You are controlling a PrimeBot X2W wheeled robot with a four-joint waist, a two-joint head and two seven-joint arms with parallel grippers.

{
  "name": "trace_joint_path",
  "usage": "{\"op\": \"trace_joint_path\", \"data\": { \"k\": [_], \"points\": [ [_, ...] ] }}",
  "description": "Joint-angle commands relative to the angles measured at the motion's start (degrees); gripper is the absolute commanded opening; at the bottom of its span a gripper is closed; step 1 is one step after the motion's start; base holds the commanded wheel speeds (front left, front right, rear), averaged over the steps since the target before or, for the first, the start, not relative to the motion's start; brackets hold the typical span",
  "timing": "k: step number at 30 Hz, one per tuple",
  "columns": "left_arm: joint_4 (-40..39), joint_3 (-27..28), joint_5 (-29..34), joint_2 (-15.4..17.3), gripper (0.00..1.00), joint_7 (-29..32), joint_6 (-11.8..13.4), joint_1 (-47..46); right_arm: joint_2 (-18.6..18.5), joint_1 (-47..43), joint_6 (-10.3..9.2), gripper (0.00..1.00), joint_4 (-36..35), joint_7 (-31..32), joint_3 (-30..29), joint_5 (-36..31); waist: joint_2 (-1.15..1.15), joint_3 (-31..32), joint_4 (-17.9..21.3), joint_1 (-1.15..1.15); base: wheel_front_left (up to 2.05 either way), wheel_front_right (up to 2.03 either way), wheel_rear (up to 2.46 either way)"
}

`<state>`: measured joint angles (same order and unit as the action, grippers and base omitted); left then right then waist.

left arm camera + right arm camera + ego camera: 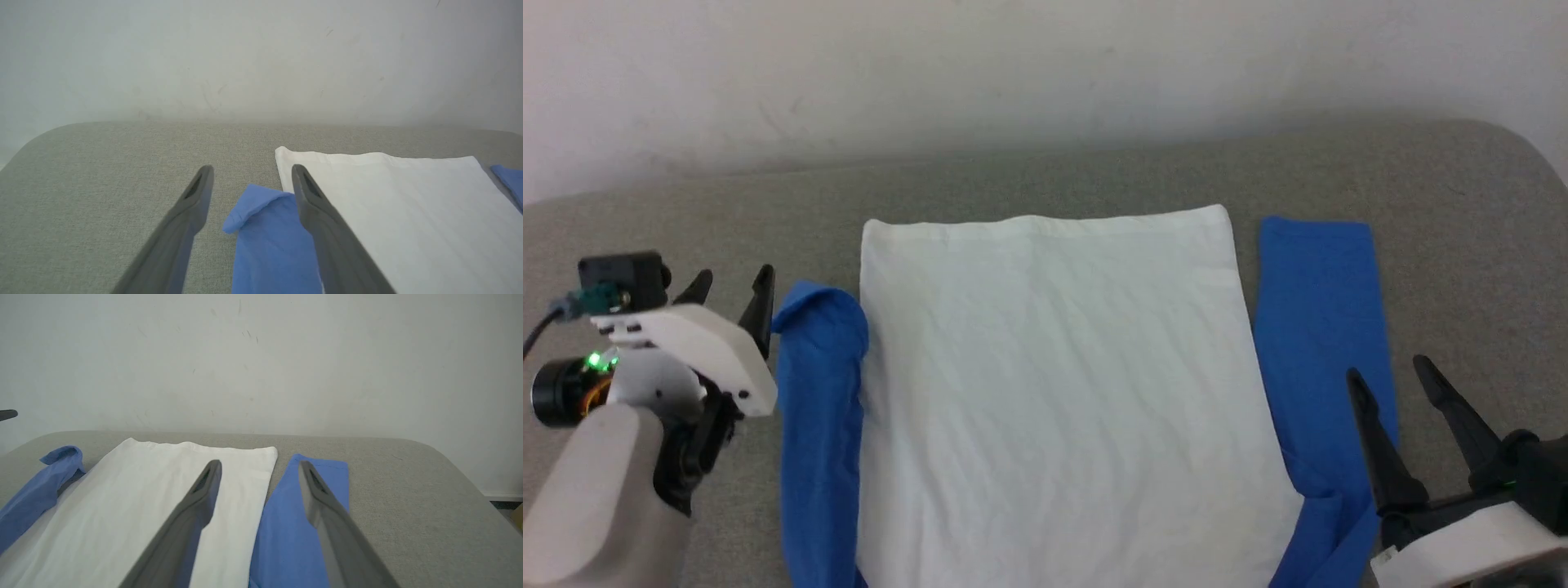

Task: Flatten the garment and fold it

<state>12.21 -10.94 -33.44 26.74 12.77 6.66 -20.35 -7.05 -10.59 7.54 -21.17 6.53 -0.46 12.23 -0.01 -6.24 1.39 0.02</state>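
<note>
White T-shirt [1054,392] with blue sleeves lies spread flat at centre of the head view, on a grey padded surface [1094,171]. Straight white edge toward the top of the frame; the body runs off the bottom edge. Light wrinkles across the white panel.

Left blue sleeve [821,408] lies along the shirt's left side, touching the white body. Its upper end is curled over into a small fold. Right blue sleeve [1319,327] lies flat and straight along the right side, with a narrow grey gap to the white body near the top, and bunches a little at lower right.

Left gripper [735,273] is at mid left of the frame, just beside the curled sleeve end, fingers spread and holding nothing. In the left wrist view its fingers [192,204] frame the sleeve tip from above; contact with the cloth can't be told.

Right gripper [1386,367] is at lower right, fingers spread apart and empty, over the outer edge of the right sleeve. In the right wrist view its fingers [327,506] straddle the white edge and that sleeve.

Pale wall [1013,65] runs behind the surface, across the top of the frame.
</note>
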Motion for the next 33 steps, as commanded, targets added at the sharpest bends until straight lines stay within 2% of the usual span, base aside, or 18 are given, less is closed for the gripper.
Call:
{"op": "trace_joint_path", "data": {
  "k": [1,7,12,15,16,17,18,19,20,21,27,33],
  "points": [
    [1.4,-0.5,-0.6,0.3,1.0,1.0,-0.9,-1.6,-0.1,0.9,-0.05,1.0,0.2,0.0,0.1,0.2,0.01,-3.6,2.4,-0.02,0.0,0.0,0.0],
    [14.1,-2.7,-2.5,2.2,1.0,11.2,-4.6,-10.3,0.0,2.7,-0.05,1.0,1.8,0.1,0.6,1.0,0.01,-6.4,4.3,-0.02,0.0,0.0,0.0],
    [22.7,-5.0,-3.0,3.4,1.0,19.5,-6.2,-13.3,-0.1,3.7,-0.05,1.0,3.1,0.1,1.3,1.7,0.01,-7.7,5.7,-0.02,0.0,0.0,0.0],
    [26.0,-6.3,-2.3,4.0,1.0,22.2,-6.4,-14.2,-0.1,4.2,-0.05,1.0,3.7,-0.1,1.5,2.0,0.01,-8.1,6.2,-0.02,0.0,0.0,0.0],
    [26.9,-6.8,-2.3,4.0,0.78,23.1,-6.6,-14.2,-0.1,4.3,-0.05,1.0,3.9,-0.2,1.5,2.2,0.01,-8.1,6.3,-0.02,0.0,0.0,0.0],
    [27.5,-6.9,-2.3,3.8,0.48,23.3,-6.6,-14.4,0.0,4.4,-0.05,1.0,4.1,-0.2,1.5,2.3,0.01,-8.2,6.4,-0.02,0.0,0.0,0.0],
    [27.7,-7.4,-1.5,4.1,0.28,22.3,-6.6,-14.8,0.0,4.5,-0.05,1.0,4.2,-0.3,1.5,2.4,0.01,-8.3,6.5,-0.02,0.0,0.0,0.0],
    [28.2,-8.1,-0.9,4.0,0.24,22.7,-6.7,-15.1,0.0,4.6,-0.05,1.0,4.4,-0.4,1.5,2.4,0.01,-8.2,6.5,-0.02,0.0,0.0,0.0],
    [28.4,-8.8,-0.4,4.0,0.15,22.9,-7.1,-15.6,-0.1,4.7,-0.05,1.0,4.6,-0.4,1.5,2.4,0.01,-8.2,6.6,-0.02,0.0,0.0,0.0],
    [28.8,-9.2,-0.4,3.7,0.0,23.7,-7.3,-16.1,-0.1,4.7,-0.05,1.0,4.8,-0.4,1.5,2.4,0.01,-8.0,6.6,-0.02,0.0,0.0,0.0],
    [30.5,-11.1,0.6,3.4,0.0,25.9,-8.1,-18.3,0.0,4.9,-0.05,1.0,5.1,-0.9,1.1,2.4,0.01,-6.7,6.4,-0.02,0.0,0.0,0.0],
    [29.8,-11.2,1.6,3.8,0.0,22.2,-7.6,-19.9,0.3,4.3,-0.05,1.0,5.4,-1.1,0.7,2.3,0.01,-4.5,5.7,-0.02,0.0,0.0,0.0]
  ]
}}
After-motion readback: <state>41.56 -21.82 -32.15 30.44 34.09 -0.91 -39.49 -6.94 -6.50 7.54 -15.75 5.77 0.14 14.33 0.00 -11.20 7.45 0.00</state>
